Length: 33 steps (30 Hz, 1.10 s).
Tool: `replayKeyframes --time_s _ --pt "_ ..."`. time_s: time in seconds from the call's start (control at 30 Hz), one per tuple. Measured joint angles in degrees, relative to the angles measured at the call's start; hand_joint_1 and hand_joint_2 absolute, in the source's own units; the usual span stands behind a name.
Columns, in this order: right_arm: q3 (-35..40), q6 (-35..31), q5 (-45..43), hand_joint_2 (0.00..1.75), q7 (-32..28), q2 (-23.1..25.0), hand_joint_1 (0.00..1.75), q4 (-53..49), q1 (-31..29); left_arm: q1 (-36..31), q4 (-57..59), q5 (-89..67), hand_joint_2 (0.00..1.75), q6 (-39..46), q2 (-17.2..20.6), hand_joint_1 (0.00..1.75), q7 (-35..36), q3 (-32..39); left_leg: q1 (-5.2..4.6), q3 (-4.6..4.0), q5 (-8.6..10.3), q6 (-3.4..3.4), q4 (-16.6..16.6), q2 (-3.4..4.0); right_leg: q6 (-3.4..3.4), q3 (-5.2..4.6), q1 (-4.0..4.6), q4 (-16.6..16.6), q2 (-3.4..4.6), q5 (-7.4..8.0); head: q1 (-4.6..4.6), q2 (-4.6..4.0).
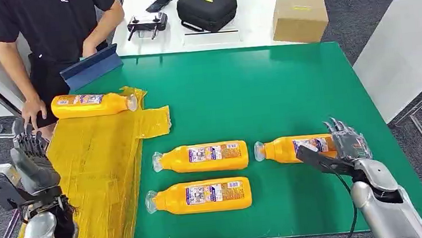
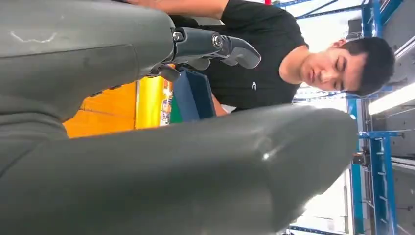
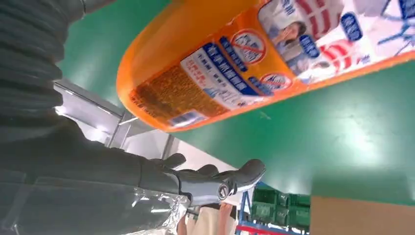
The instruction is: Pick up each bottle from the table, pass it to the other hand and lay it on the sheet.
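You have four orange bottles on the green tabletop. One bottle already lies on the yellow sheet at its far end, cap pointing toward the middle of the tabletop, and a person in a black shirt stands just behind it with one hand down near its base and the other on a blue tablet. Two more bottles lie side by side near the middle of the green mat, the farther one and the nearer one, both with caps pointing toward the sheet. The fourth bottle lies off to the right, cap toward the middle pair. Your right hand sits at the base end of that fourth bottle with fingers spread apart and nothing gripped; in the right wrist view the bottle's labelled base end hangs just beyond the fingers, and you cannot tell whether they touch it. Your left hand is raised over the near left edge of the sheet, fingers apart and holding nothing. Beyond the green mat, a white table carries a black case, a controller and a cardboard box.
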Motion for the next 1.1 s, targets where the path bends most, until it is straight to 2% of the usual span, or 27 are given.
replayKeyframes --time_s 0.7,1.03,1.07,1.1 --pt "1.7 2.1 0.5 1.75 0.2 -0.1 0.00 4.3 -1.5 -0.8 0.4 0.0 0.00 0.1 -0.3 0.00 0.0 0.0 0.00 0.00 0.00 0.00 0.0 0.00 0.00 0.00 0.00 0.0 0.00 0.00 0.00 0.00" --pt "4.2 1.7 2.8 1.75 -1.0 -0.1 0.00 12.4 -6.9 -0.9 0.6 0.2 0.00 0.1 -0.3 0.00 -0.1 0.0 0.00 0.09 0.00 0.00 0.0 0.12 0.00 0.07 0.00 0.0 0.03 0.00 0.00 0.00" --pt "4.7 1.6 3.0 1.75 -1.0 -0.1 1.61 13.9 -8.0 -0.9 0.6 0.2 0.00 0.1 -0.3 0.00 -0.1 0.0 0.00 0.13 0.00 0.00 0.0 0.16 0.00 0.08 0.00 0.0 0.06 0.01 0.00 0.00" --pt "5.1 1.4 3.2 1.75 -1.3 -0.1 1.75 15.4 -8.9 -1.0 0.8 0.3 0.00 0.1 -0.3 0.00 -0.2 0.0 0.00 0.19 0.00 0.00 0.0 0.18 0.00 0.10 0.00 0.0 0.08 0.02 0.00 0.00"
